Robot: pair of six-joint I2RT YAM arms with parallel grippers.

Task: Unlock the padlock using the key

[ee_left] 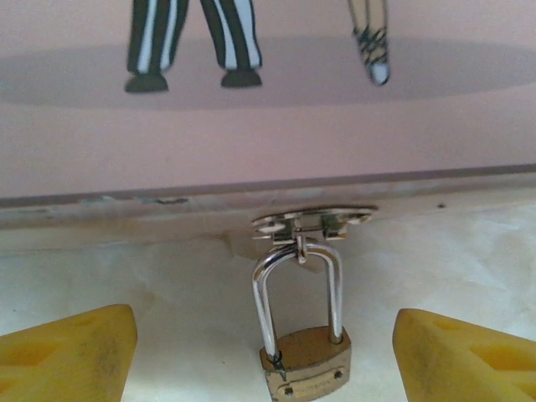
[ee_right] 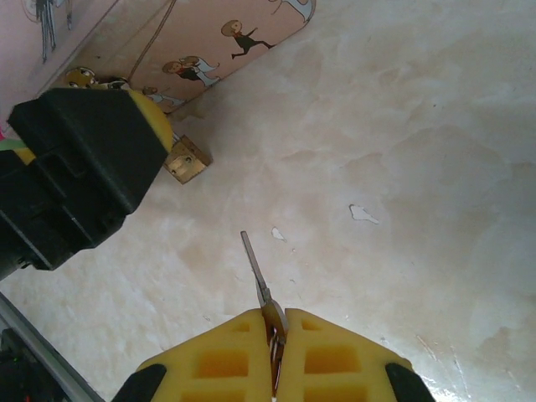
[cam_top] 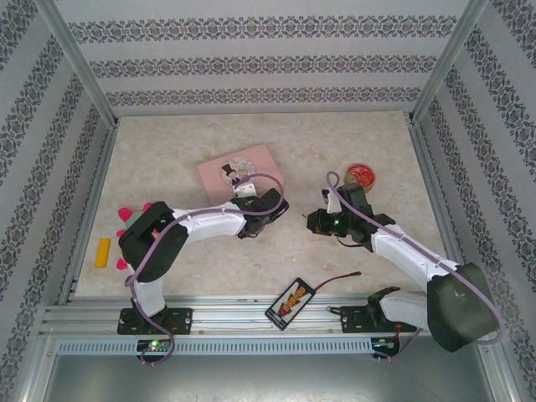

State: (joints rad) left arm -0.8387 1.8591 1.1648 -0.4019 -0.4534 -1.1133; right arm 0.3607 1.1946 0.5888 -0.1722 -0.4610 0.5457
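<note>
The brass padlock (ee_left: 307, 364) lies on the table, its silvery shackle hooked through the hasp (ee_left: 311, 222) of the pink tin (ee_left: 268, 142). My left gripper (ee_left: 266, 347) is open, one yellow finger (ee_left: 71, 352) on each side of the padlock and neither touching it. From the right wrist view the padlock (ee_right: 186, 161) peeks out beside the left gripper's black body (ee_right: 75, 167). My right gripper (ee_right: 278, 327) is shut on the key (ee_right: 255, 268). The slim blade sticks forward above the table and points toward the padlock, a short way off. In the top view the left gripper (cam_top: 266, 211) and the right gripper (cam_top: 311, 222) face each other.
The pink tin (cam_top: 239, 172) lies flat at the table's middle. A round red-lidded tin (cam_top: 361, 176) stands right of it. A yellow block (cam_top: 103, 252) and pink pieces (cam_top: 126, 216) sit at the left edge. A dark card-like object (cam_top: 290, 303) lies on the front rail.
</note>
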